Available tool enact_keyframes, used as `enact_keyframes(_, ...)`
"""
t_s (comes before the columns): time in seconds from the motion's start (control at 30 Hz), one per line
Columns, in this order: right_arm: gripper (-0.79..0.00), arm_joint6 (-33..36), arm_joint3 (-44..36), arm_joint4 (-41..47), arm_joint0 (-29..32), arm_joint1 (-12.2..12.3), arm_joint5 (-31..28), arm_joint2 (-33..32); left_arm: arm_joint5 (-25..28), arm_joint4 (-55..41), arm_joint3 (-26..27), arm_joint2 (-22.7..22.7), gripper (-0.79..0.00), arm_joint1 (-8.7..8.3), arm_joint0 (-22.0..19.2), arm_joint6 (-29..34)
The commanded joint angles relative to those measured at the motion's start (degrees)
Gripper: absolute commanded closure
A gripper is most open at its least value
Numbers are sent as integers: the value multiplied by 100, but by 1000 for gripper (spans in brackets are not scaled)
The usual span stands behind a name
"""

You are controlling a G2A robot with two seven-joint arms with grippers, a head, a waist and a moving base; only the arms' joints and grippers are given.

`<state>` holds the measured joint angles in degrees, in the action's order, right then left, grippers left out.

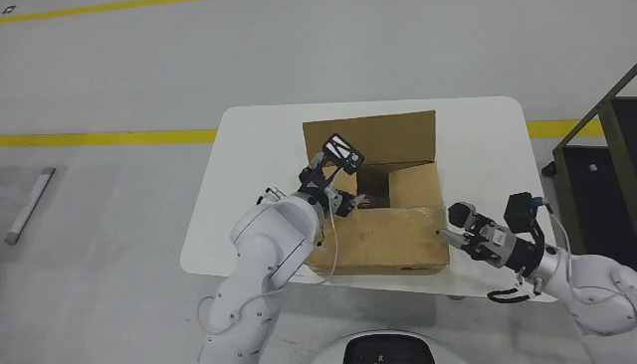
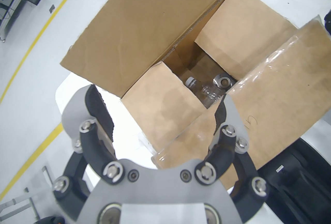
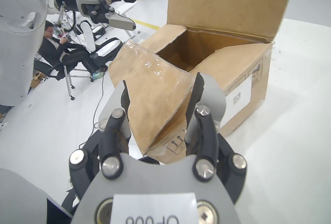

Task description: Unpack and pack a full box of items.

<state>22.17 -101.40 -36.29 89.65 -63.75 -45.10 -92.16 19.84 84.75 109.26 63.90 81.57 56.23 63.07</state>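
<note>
Cardboard box (image 3: 245, 72) stands on the white desk (image 1: 259, 165), close to its front edge, with the far flap (image 1: 370, 137) upright, the side flaps (image 2: 240, 39) folded inward and the taped near flap (image 3: 147, 75) folded in over the near half of the opening. Clear plastic bottles (image 2: 210, 89) and their caps show through the narrow gap between the flaps, deep inside the box. The left tool (image 2: 157, 99) hovers above the left side of the box, spread wide and holding nothing, one fingertip just beside the edge of the taped flap. The right tool (image 3: 164, 90) sits at the box's near right corner, also spread wide, its fingers on either side of the taped flap's bent corner without clamping it. Unpacking looks barely begun, and the risks lie in the flaps. If the right tool closes on that creased corner and pulls, the board may tear. The light box could also slide toward the desk edge. The inward side flaps leave the left tool little room, so a reach for the smooth bottles could snag on cardboard or slip.
</note>
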Motion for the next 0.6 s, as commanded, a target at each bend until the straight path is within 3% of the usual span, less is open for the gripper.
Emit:
enact_keyframes(0.0, -665, -224, -2, -176, 11, -11, 88, 33, -119, 76, -1, 15, -785, -3, 21, -41)
enact_keyframes(0.07, -733, -355, 11, -234, 23, -17, 136, 71, -204, 139, 1, 14, -785, -5, 39, -78)
enact_keyframes(0.2, -708, -408, 56, -363, -23, -15, 146, 190, -272, 190, -7, 6, -785, -10, 62, -108)
enact_keyframes(0.23, -631, -399, 80, -335, -47, -16, 117, 248, -276, 195, -7, 3, -785, -11, 66, -113)
enact_keyframes(0.27, -388, -347, 99, -333, -78, -14, 57, 319, -288, 204, -10, 4, -785, -13, 72, -115)
enact_keyframes(0.3, -329, -277, 120, -351, -119, -10, -29, 385, -293, 205, -9, 2, -785, -14, 77, -114)
enact_keyframes(0.37, -289, -182, 176, -352, -195, -1, -198, 496, -299, 210, -7, 3, -785, -17, 81, -117)
enact_keyframes(0.43, -163, -191, 228, -149, -233, 2, -305, 578, -312, 217, -5, 6, -785, -19, 84, -127)
enact_keyframes(0.57, -166, 104, 302, 315, -268, 44, -537, 628, -350, 192, -14, 24, -785, -23, 92, -158)
